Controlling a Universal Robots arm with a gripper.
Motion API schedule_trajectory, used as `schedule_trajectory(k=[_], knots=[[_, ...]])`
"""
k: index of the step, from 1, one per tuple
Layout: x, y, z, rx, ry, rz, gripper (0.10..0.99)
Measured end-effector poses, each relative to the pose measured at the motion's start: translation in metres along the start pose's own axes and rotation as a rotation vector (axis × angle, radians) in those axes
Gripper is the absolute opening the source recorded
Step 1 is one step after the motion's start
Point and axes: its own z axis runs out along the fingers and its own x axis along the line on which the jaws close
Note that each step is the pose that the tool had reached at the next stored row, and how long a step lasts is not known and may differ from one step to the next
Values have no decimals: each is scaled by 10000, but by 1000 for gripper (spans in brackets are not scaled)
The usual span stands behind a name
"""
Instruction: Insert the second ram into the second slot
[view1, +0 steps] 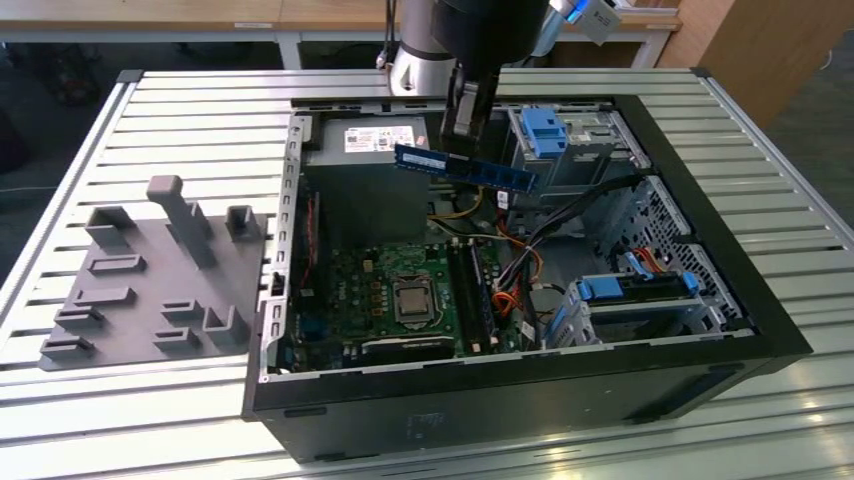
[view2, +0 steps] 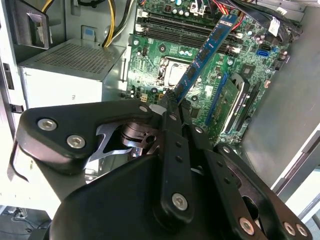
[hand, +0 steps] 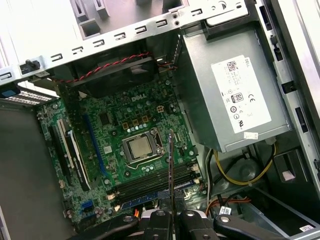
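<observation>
My gripper (view1: 461, 135) is pinched shut on the second ram (view1: 465, 167) — the thin blue stick. I hold it by its flat sides, near its middle, so both ends stick out past my fingers. In the second wrist view the second ram (view2: 205, 50) runs away from my gripper (view2: 170, 102) and out over the green motherboard (view2: 165, 55). In the first wrist view I see the stick from its thin edge, like a line coming out from between my fingers. I am up in the air above the open computer case (view1: 747, 300), and the stick touches nothing but me. The memory slots (hand: 155, 182) are down below my fingers, long dark lines on the board beside the shiny processor socket (hand: 140, 147). I think the stick's long side lies across the slots, not along them — so it is not lined up yet, and it is not in any slot. A blue strip (hand: 150, 199) lies next to the dark slots; it may be the first stick, but I cannot be sure. Inside the case, under and around my hand, are the motherboard, the grey power supply box (hand: 235, 95), a bunch of wires (view1: 514, 270), and the chunky light-blue drive clips (view1: 541, 130). Well apart from me, outside the case, a grey holder tray (view1: 147, 280) lies on the table.
</observation>
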Motion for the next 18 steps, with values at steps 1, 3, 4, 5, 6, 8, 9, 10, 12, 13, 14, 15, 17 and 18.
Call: schedule_trajectory(k=[1,3,4,5,6,8,9,10,12,13,14,15,17,18], knots=[[0,0,0,0,0,17,137],[0,0,0,1,-2,48,137],[0,0,0,1,-2,63,137],[0,0,0,1,-3,78,137],[0,0,0,2,-4,94,137],[0,0,0,2,-5,124,137],[0,0,0,2,-5,139,137],[0,0,0,3,-6,154,137],[0,0,0,3,-7,183,137],[0,0,0,3,-8,198,137],[0,0,0,4,-8,213,137],[0,0,0,4,-8,228,137],[0,0,0,4,-10,255,137],[0,0,0,4,-10,269,137]])
